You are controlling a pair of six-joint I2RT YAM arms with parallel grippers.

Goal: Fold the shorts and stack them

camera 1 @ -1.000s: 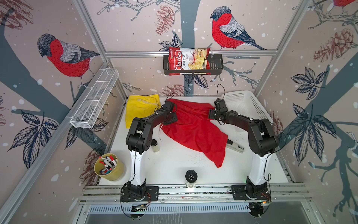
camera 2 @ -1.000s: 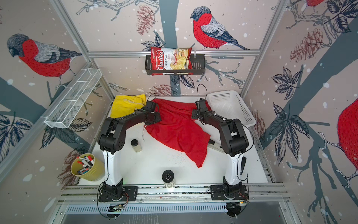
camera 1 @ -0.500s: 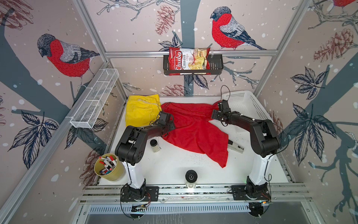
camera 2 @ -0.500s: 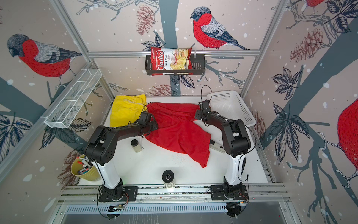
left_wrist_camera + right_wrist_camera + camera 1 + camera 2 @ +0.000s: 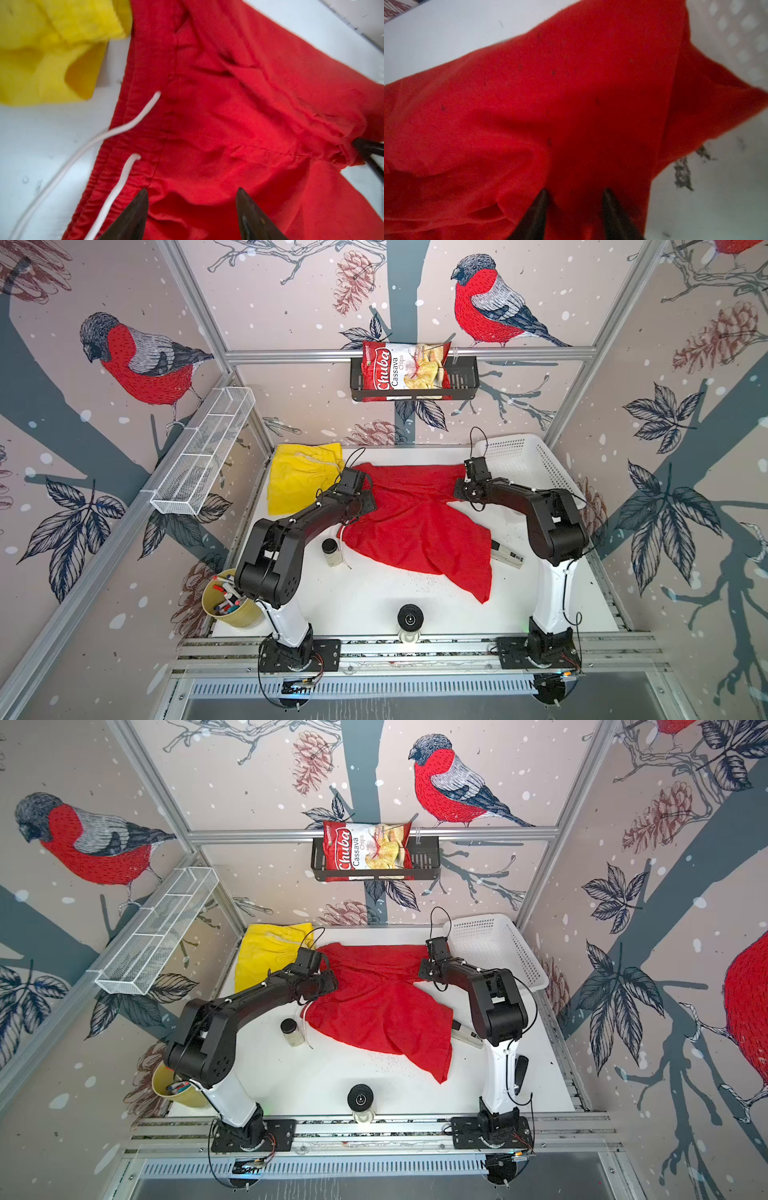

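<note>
The right hand (image 5: 575, 191) is closing on a pinch of the red shorts (image 5: 415, 522) at their far corner beside the basket (image 5: 523, 456). The left hand (image 5: 192, 190) hangs spread wide over the waistband by the drawstring (image 5: 133, 124), holding nothing. Best take a matching pinch there — both layers, clear of the string — before lifting. The yellow shorts (image 5: 299, 477) lie at the white desk's (image 5: 374, 597) far left corner, just beside the red pair; a small jar (image 5: 331, 551) stands near.

The red cloth shorts (image 5: 415, 531) and yellow cloth shorts (image 5: 299, 477) look matt, soft and creased. The white plastic lattice basket (image 5: 524, 459) looks hard and smooth; the white tabletop (image 5: 374, 593) is matt and scuffed.
</note>
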